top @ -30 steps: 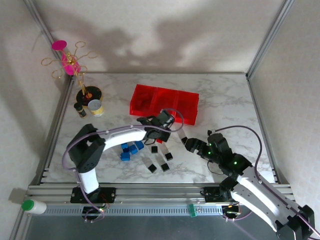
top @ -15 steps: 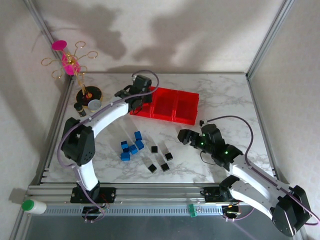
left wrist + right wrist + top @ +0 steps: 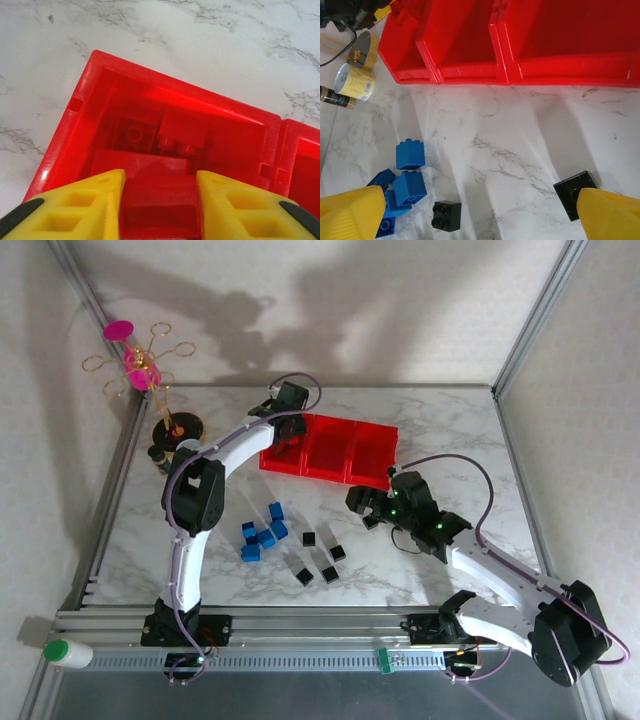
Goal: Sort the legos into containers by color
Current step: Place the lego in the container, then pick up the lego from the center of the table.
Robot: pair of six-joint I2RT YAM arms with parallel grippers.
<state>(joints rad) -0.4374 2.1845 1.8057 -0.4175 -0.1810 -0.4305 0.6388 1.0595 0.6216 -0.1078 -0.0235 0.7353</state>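
Note:
The containers (image 3: 345,462) are three joined red bins at the back of the table. My left gripper (image 3: 285,426) hangs over the leftmost bin (image 3: 89,95), letting go of a red lego (image 3: 159,207) between its yellow fingers. More red legos (image 3: 145,137) lie in that bin below it. My right gripper (image 3: 366,504) is open just in front of the bins, well above the marble. A black lego (image 3: 571,193) lies right beside its right finger (image 3: 610,212), and another black lego (image 3: 446,216) lies under the wide gap. Blue legos (image 3: 262,534) and black legos (image 3: 320,558) are scattered mid-table.
Two small jars (image 3: 188,454) and a black base with a gold wire stand (image 3: 140,365) occupy the back left corner. A metal frame edges the table. A white bottle (image 3: 66,652) lies on the front rail. Bare marble stretches right of my right arm.
My left arm swung from the middle of the table back to the leftmost bin, carrying the red lego. My right gripper moved forward and left, towards the bins and a black lego.

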